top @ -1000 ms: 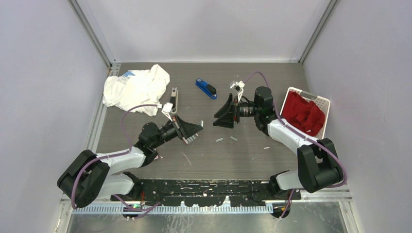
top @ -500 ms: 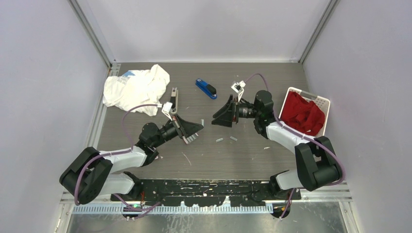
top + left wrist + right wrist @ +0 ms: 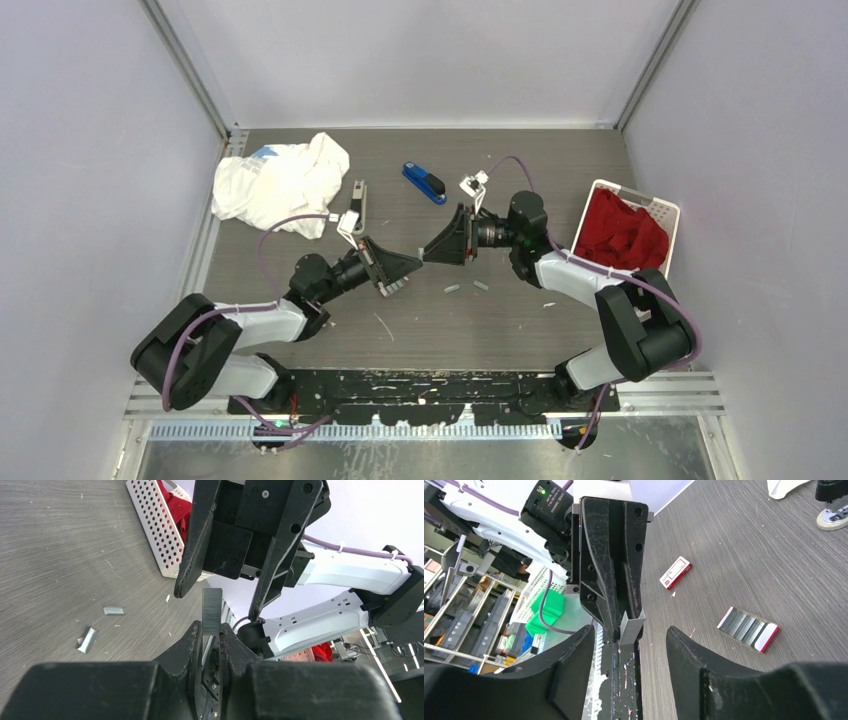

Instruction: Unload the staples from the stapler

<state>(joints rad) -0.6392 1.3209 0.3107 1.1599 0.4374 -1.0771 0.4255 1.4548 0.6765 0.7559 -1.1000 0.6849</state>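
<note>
My left gripper [image 3: 211,627] is shut on a short silvery strip of staples [image 3: 211,611], which sticks out past its fingertips above the table. My right gripper [image 3: 631,629] faces it tip to tip and stands open, one finger on either side of the strip [image 3: 630,627] without touching it. From above, the two grippers [image 3: 412,256] [image 3: 428,252] meet at mid-table. Two more staple strips [image 3: 452,289] [image 3: 481,285] lie on the table below them. A grey-and-black stapler [image 3: 357,203] lies by the white cloth, and a blue stapler [image 3: 424,182] lies further back.
A crumpled white cloth [image 3: 280,180] is at the back left. A white perforated basket [image 3: 662,212] holding red cloth stands at the right. A small white-and-red box [image 3: 675,572] and an open tray of staple strips [image 3: 748,629] lie near the left gripper.
My right gripper has moved left up to the left gripper's tips, and its jaws have narrowed around the strip. The left arm has kept still with the strip in it.
</note>
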